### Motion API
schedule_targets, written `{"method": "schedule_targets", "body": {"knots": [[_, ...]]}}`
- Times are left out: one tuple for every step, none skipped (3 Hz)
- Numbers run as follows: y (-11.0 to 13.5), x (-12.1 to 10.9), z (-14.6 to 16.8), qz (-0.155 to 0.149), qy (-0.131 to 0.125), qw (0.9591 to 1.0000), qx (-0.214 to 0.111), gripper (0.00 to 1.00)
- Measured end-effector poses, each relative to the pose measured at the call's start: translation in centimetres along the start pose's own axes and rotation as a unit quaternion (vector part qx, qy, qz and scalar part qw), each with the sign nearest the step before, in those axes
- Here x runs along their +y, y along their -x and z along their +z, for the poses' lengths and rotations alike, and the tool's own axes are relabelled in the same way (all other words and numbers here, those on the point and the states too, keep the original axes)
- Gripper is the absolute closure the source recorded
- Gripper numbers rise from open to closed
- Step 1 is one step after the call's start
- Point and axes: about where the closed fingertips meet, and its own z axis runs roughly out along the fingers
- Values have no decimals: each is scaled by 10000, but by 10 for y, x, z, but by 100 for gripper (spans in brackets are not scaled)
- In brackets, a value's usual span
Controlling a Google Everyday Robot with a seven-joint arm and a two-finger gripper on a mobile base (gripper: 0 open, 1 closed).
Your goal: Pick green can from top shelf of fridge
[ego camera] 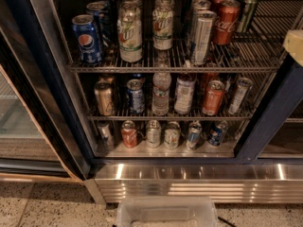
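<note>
Currently the green can (247, 11) stands ungrasped at the right rear of the top shelf (263, 55). The hand (295, 45) sits at that shelf's right edge, apart from the can. Its grip state cannot be told.

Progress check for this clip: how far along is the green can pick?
Done: the fridge stands open. In hand: the gripper is at the right edge, level with the top shelf, apart from the green can. Left: reach, grasp and lift the can, upright beside the Coca-Cola can.

Slim dark green can (247, 11) upright, silver-topped, far right on top shelf (258, 56); pale gripper (296, 46) at right edge, apart
</note>
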Motion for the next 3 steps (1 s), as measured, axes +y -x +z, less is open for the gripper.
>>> {"method": "schedule_targets", "body": {"knots": [[2, -31, -56, -65, -181, 9998, 32, 100], [1, -31, -59, -67, -159, 9998, 46, 100], [1, -31, -59, -67, -159, 9998, 46, 81]]}}
